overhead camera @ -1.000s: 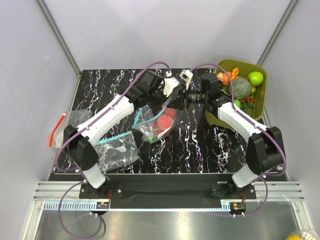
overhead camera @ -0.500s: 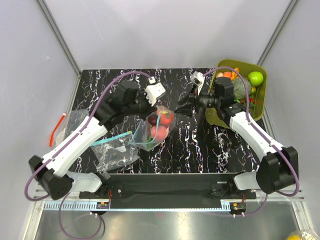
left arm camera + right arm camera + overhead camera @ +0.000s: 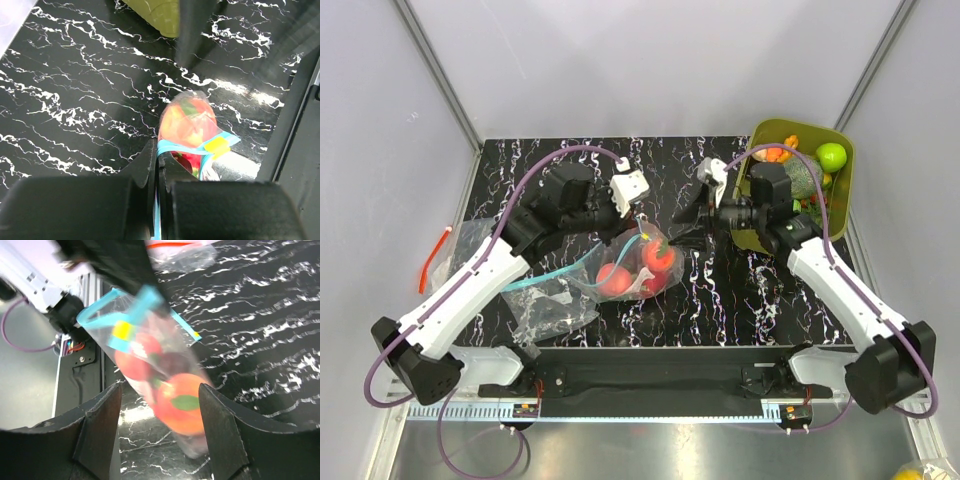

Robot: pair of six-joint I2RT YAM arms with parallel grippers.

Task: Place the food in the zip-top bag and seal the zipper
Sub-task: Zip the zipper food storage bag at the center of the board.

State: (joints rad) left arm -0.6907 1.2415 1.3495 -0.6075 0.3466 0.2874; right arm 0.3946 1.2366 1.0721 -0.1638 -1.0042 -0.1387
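Observation:
The zip-top bag [image 3: 636, 268] hangs from my left gripper [image 3: 625, 213], low over the middle of the black table. It holds several red and peach toy foods [image 3: 661, 257]. In the left wrist view my left gripper [image 3: 161, 156] is shut on the blue-green zipper [image 3: 192, 150], with the filled bag [image 3: 189, 117] below it. My right gripper [image 3: 686, 226] is open just right of the bag, not touching it. In the right wrist view the bag [image 3: 150, 365] and a peach fruit [image 3: 183, 402] show between the open fingers [image 3: 101, 432]; the zipper [image 3: 136, 307] gapes.
An olive-green tub [image 3: 843, 185] with more toy food [image 3: 831, 156] stands at the back right. A second clear bag [image 3: 556, 305] with a blue-green strip lies front left. A clear bag with an orange-red strip [image 3: 439, 256] lies at the left edge.
The left arm has raised the filled bag over the table's middle. The right gripper has opened wider.

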